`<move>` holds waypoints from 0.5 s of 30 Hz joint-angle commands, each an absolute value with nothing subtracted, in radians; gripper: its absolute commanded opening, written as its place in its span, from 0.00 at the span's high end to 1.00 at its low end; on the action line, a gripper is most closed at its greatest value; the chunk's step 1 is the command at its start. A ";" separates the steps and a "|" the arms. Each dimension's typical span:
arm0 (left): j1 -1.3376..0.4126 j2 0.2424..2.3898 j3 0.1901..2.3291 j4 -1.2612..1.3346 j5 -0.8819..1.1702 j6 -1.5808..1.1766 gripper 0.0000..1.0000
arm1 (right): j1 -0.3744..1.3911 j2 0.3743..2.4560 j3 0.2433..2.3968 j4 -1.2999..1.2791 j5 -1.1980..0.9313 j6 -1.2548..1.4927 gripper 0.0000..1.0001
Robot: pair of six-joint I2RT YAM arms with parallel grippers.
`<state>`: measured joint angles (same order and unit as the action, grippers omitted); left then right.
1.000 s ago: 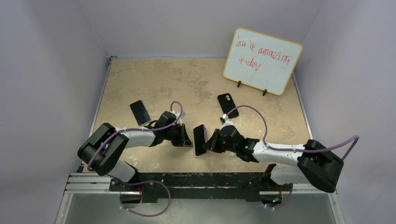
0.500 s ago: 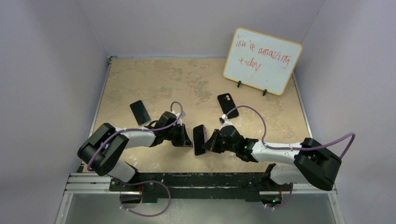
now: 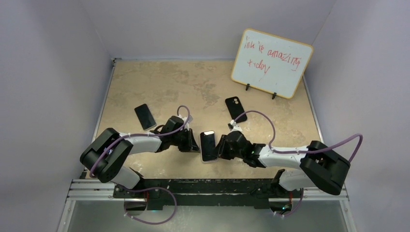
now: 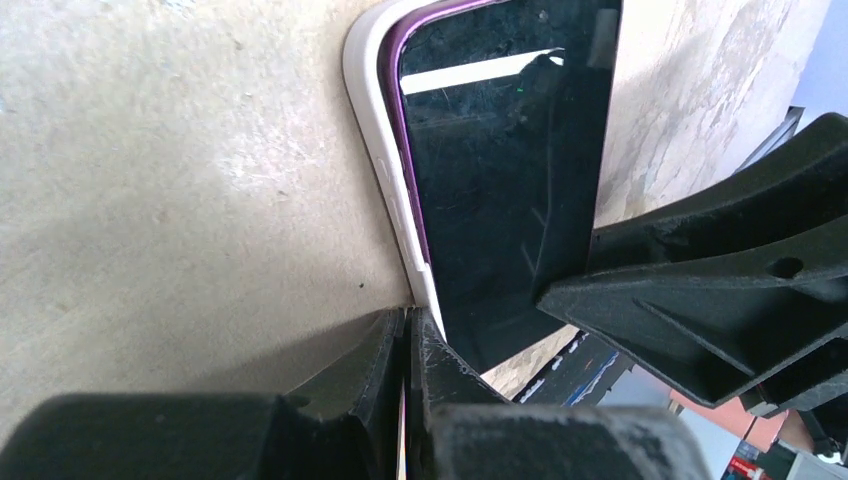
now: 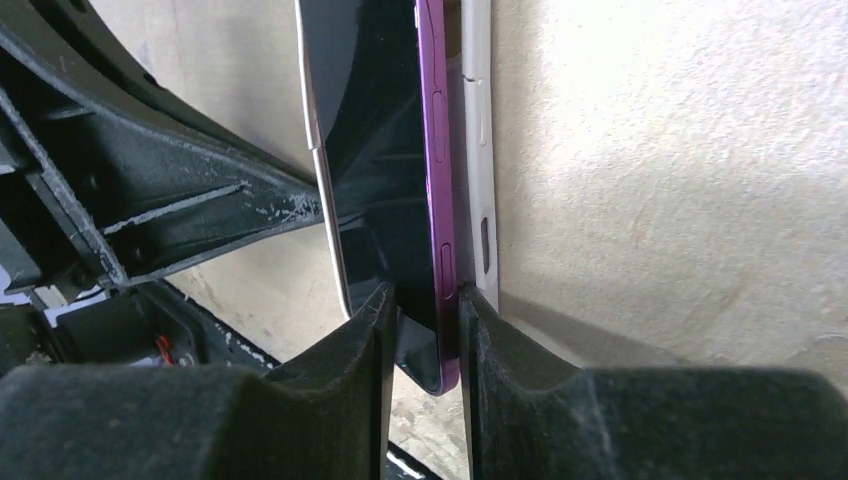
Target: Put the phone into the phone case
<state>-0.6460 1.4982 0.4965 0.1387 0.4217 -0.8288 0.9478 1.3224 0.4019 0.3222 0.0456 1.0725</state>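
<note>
The left claw (image 4: pixel 408 332) is shut on nothing, its joined tips set against the long rim of the white phone case (image 4: pixel 375 150). The right claw (image 5: pixel 425 318) is parted a little about a corner of the phone (image 5: pixel 385 120). Whether that corner is pinched or merely straddled cannot be told. The phone, purple-edged and screen up, is laid in the case, and the pair is found at the middle of the desk (image 3: pixel 159 82), close to its near edge, between the two claws.

The seating is judged incomplete. On the left claw's side the purple edge is tucked inside the rim, while on the right claw's side it is seen standing proud beside the case wall.

If the right claw is drawn away with the corner caught between its fingers (image 5: pixel 495 350), the phone could be levered out. If the proud side is pressed without the case being braced, the case could be skidded toward the near edge, or the seated side popped free. A knock between the claws is also to be feared, so closely are they placed.
</note>
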 commanded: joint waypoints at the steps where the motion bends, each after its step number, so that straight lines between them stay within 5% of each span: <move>1: -0.677 1.511 0.518 0.128 0.411 -0.835 0.95 | 0.951 1.286 0.428 0.229 0.145 1.048 0.68; 6: -0.677 1.507 0.518 0.129 0.410 -0.836 0.95 | 0.950 1.273 0.448 0.187 0.139 1.038 0.68; 15: -0.676 1.399 0.520 0.127 0.366 -0.853 0.84 | 0.950 1.254 0.452 0.182 0.137 1.020 0.87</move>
